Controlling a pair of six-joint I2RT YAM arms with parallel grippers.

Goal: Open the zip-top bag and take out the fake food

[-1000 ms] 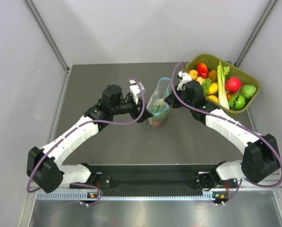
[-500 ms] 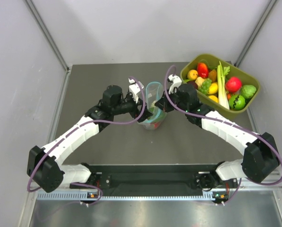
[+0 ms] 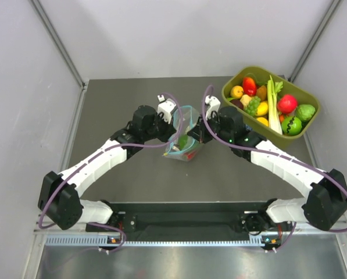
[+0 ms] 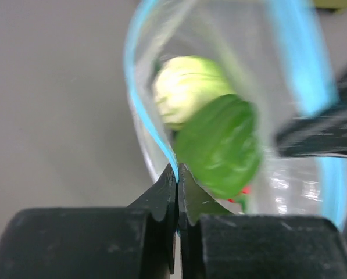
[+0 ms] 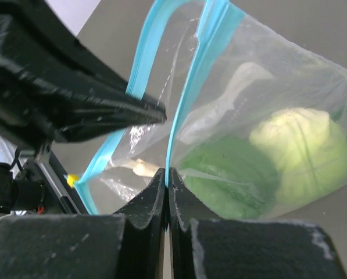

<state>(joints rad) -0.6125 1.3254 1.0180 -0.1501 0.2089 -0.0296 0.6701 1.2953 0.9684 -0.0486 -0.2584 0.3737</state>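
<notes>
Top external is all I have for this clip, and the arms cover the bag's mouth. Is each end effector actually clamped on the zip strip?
Observer: The left wrist view shows the left end effector shut on one teal zip strip of the zip-top bag.
Operator: And the right one?
Observer: In its wrist view the right end effector is shut on the opposite strip, and the mouth gapes open between the two.
Operator: What's inside?
Observer: A pale cabbage and a green pepper lie in the bag. The left wrist view adds a sliver of red.
</notes>
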